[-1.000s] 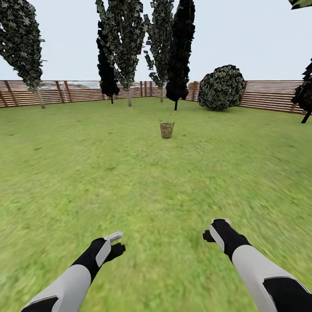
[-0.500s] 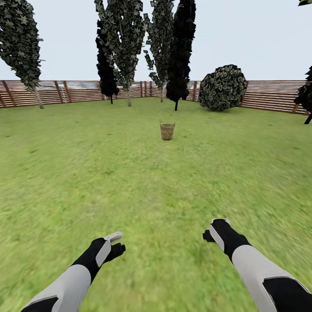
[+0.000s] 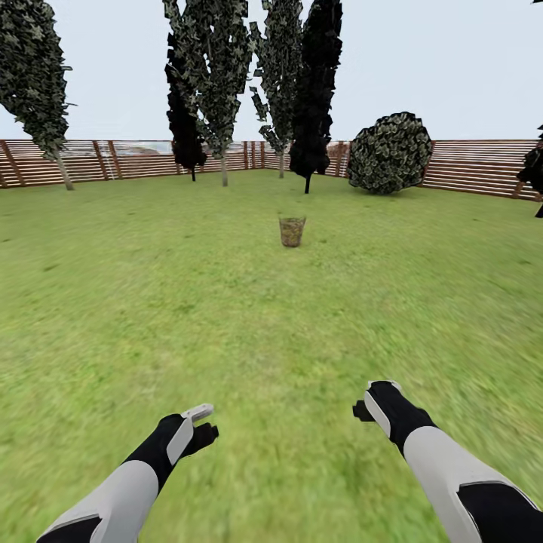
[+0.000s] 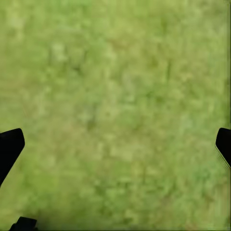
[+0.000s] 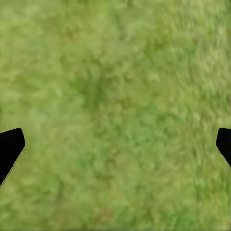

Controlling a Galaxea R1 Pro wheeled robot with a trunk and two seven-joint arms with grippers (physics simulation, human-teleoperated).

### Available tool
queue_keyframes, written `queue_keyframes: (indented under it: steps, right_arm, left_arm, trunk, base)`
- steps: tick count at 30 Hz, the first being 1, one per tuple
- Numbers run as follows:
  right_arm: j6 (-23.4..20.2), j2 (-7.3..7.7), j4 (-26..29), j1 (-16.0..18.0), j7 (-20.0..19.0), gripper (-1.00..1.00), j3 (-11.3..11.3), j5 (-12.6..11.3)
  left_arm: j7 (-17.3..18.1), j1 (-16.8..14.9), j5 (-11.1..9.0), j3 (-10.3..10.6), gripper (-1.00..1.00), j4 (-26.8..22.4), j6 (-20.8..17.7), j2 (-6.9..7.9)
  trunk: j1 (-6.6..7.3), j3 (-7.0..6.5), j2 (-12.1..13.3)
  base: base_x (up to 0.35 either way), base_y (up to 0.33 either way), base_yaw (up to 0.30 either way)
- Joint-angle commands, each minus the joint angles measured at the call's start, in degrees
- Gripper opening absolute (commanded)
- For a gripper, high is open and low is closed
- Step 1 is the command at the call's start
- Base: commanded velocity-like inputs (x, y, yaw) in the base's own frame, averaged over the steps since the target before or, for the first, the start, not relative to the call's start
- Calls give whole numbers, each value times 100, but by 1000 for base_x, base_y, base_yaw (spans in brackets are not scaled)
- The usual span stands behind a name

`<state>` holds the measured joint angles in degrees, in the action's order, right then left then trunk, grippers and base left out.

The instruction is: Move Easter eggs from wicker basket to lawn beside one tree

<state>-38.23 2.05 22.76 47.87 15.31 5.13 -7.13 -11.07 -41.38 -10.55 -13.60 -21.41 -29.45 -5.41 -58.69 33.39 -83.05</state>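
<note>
Slightly lower and nearer now, the brown woven wicker basket (image 3: 292,231) stands upright far ahead on the green lawn (image 3: 226,317), between both arms; left gripper (image 3: 202,422) and right gripper (image 3: 375,398) spread wide, empty.

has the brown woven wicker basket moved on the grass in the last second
No. The brown woven wicker basket sits lower in the head view, but the wooden fence and trees shifted too: the camera moved.
</note>
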Motion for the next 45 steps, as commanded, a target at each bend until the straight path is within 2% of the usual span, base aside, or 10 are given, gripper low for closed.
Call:
queue_keyframes:
  steps: [1,12,26,45]
  right_arm:
    - [-27,6,7,3,41,100,52,-61]
    - [-27,-15,9,3,40,100,66,-61]
    - [-27,-29,9,3,42,100,82,-61]
    - [-29,-29,9,3,42,100,84,-61]
  left_arm:
    - [-44,-1,-61,-11,100,-13,-25,-4]
    - [-44,-1,-63,-11,100,-13,-24,-12]
    - [-44,-1,-62,-11,100,-13,-19,-12]
    - [-44,-1,-61,-11,100,-13,-18,-14]
  trunk:
    - [-3,6,-3]
    - [-3,6,-3]
    - [-3,6,-3]
    - [-3,6,-3]
  base:
    - [338,0,0]
    - [338,0,-9]
    - [338,0,-248]
    - [338,0,-11]
